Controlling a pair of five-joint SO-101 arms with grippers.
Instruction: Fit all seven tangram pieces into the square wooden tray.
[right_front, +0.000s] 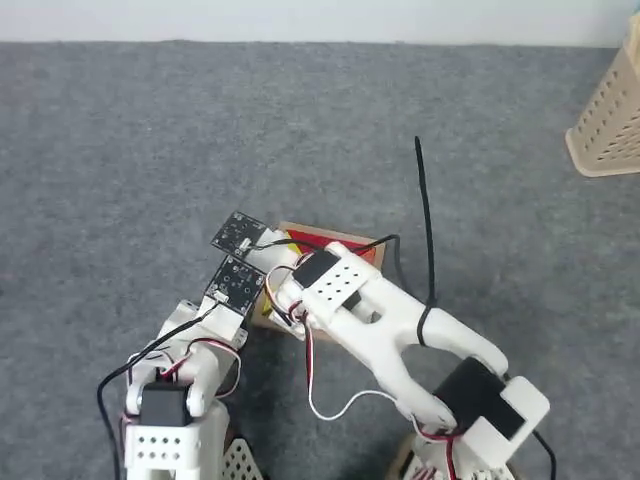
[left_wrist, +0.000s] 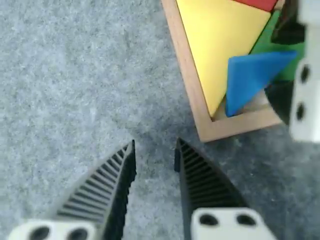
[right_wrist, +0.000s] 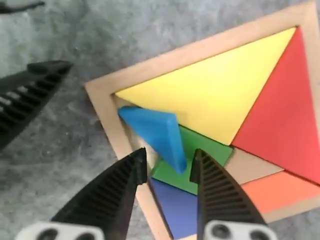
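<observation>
The square wooden tray (right_wrist: 100, 95) lies on grey carpet and holds a yellow triangle (right_wrist: 210, 95), a red triangle (right_wrist: 280, 115), a green piece (right_wrist: 212, 147), a dark blue piece (right_wrist: 175, 207) and an orange piece (right_wrist: 280, 192). A light blue triangle (right_wrist: 155, 132) lies tilted in the tray's corner, partly on the green piece. My right gripper (right_wrist: 170, 162) is open, its fingers either side of that triangle's tip. My left gripper (left_wrist: 155, 150) hangs open over carpet just outside the tray's corner (left_wrist: 210, 132), holding nothing. A bare wooden gap (right_wrist: 250, 167) shows between green and orange.
The right arm (right_front: 400, 320) covers most of the tray (right_front: 292, 229) from above, with the left arm (right_front: 175, 400) close beside it. A black cable (right_front: 428, 220) rises to the right of the tray. A beige perforated basket (right_front: 610, 110) stands at the far right.
</observation>
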